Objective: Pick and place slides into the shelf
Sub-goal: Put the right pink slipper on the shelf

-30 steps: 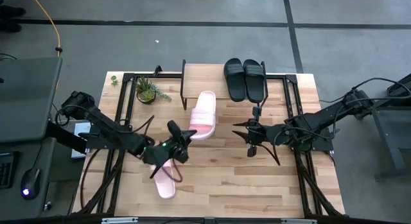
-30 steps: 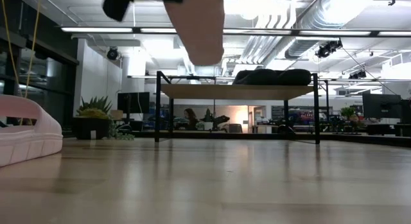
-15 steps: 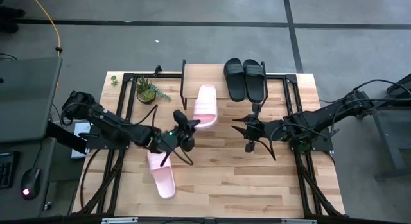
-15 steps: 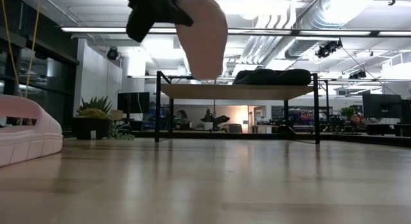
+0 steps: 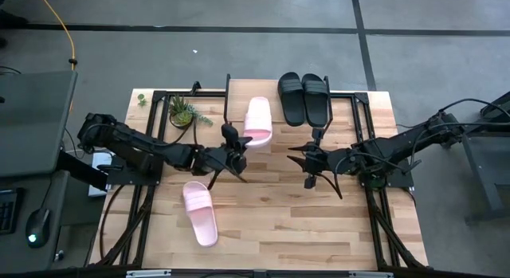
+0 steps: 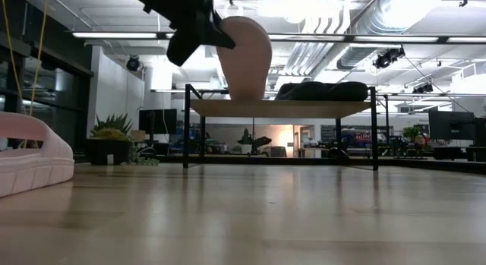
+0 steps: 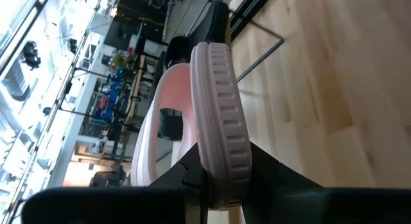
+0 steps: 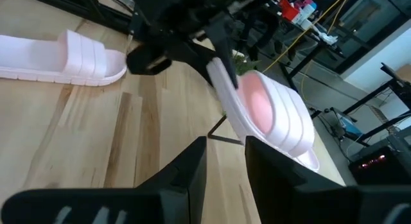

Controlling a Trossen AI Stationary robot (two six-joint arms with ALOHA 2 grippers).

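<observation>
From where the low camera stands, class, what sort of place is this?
Probably a robotics lab in an open-plan workspace: exposed ceiling ducts, desks with monitors behind, and two robot arms working at a wooden table over a concrete floor.

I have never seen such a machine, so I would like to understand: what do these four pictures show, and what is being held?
Two dark robot arms work at a wooden table. One picture looks straight down from above, one looks level across the tabletop, and two come from cameras on the arms' wrists. The left hand is shut on a pale pink slide, carrying it in the air toward the shelf, a low rack at the far edge. Two black slides already lie on the shelf. A second pink slide lies on the table. The right hand holds nothing and hovers over the table. A small plant stands beside the shelf.
</observation>
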